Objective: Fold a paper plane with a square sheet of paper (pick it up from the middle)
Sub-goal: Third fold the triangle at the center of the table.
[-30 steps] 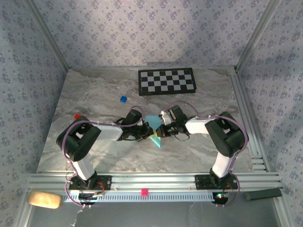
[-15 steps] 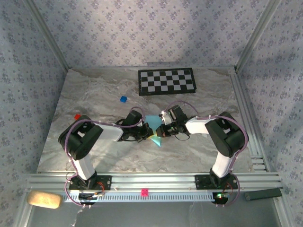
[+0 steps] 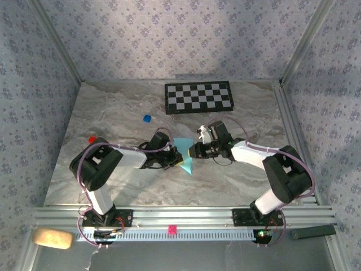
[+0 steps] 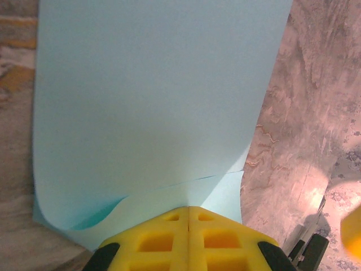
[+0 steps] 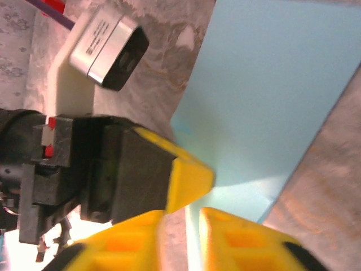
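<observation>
ROBOT ARMS MEET OVER A BLUE SHEET. Seen from above, two arms reach inward toward a light-blue sheet of paper (image 3: 183, 145) near the middle of a marbled counter (image 3: 113, 113). The sheet sits between the two arms, partly folded, with one pointed corner aimed toward the near edge.

In the left wrist view, the yellow left fingers (image 4: 152, 243) are pressed together and pinch the paper at a crease. Beyond them the sheet spreads as a broad, smooth panel, and a second layer curls out low on one side.

The right fingers (image 5: 237, 240), also yellow, stand slightly apart with a narrow gap between them, right at the edge of the sheet. It cannot be told whether they touch the paper. In the right wrist view, the left arm's black housing and one yellow fingertip sit just beside that gap, against the paper's edge.

Well behind the arms, a black-and-white checkerboard (image 3: 198, 97) lies flat near the back wall. A small blue cube (image 3: 147, 118) rests on the counter between the checkerboard and the left arm, apart from both. A small red object (image 3: 91, 139) sits near the counter's left edge, close to the left arm's elbow.
</observation>
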Tool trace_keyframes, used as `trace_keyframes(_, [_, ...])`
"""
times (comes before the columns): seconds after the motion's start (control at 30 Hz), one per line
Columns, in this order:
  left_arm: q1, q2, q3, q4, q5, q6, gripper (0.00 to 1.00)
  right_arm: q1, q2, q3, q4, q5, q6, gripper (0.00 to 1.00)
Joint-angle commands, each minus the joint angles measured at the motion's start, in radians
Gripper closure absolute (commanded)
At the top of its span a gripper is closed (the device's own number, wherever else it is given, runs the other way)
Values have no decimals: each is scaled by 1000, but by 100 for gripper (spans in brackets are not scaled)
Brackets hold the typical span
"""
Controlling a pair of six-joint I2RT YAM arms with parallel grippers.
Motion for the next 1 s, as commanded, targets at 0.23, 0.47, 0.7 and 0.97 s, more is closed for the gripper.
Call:
trace_keyframes(0.23, [-9, 13, -13, -78, -48, 31, 100, 130, 70, 56, -162, -5, 13, 95])
trace_keyframes(0.47, [-8, 13, -9, -82, -44, 33, 100, 166, 141, 111, -196, 33, 2, 96])
trace_keyframes(0.7, [-8, 10, -10, -89, -46, 38, 100, 165, 174, 116, -219, 81, 4, 96])
trace_keyframes(0.97, [-8, 12, -7, -97, -49, 41, 100, 161, 179, 85, -220, 68, 3, 96])
